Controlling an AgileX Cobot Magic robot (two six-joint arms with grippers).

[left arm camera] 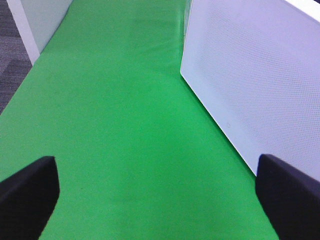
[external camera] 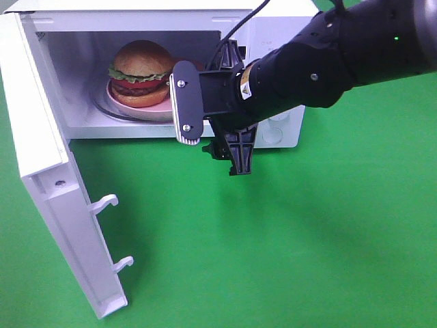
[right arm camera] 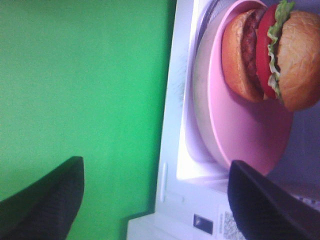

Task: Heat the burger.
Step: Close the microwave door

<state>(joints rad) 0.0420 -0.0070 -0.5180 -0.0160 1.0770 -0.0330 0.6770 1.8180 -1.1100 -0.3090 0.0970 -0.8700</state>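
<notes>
Inside microwave [external camera: 75,75] — domed burger [external camera: 141,72], plate [right arm camera: 245,135] seemingly plastic.

Overhead cam is bright and even, with the light seemingly coming from above. The arm [external camera: 328,61] throws a soft, fuzzy shadow on the green mat [external camera: 328,239] around the middle of the frame. The top of the microwave [external camera: 136,5] at upper left is nearly blown out white, but the burger [external camera: 141,72] inside stays sharp and decently lit.

On the left wrist cam, the left gripper [left arm camera: 157,197] is just two dark mushy blobs, and the microwave side looks washed out and bluish.

The right wrist cam is soft all over, with a purple tint inside the oven and glare on its white front edge. The right gripper [right arm camera: 155,200] is totally out of focus.
</notes>
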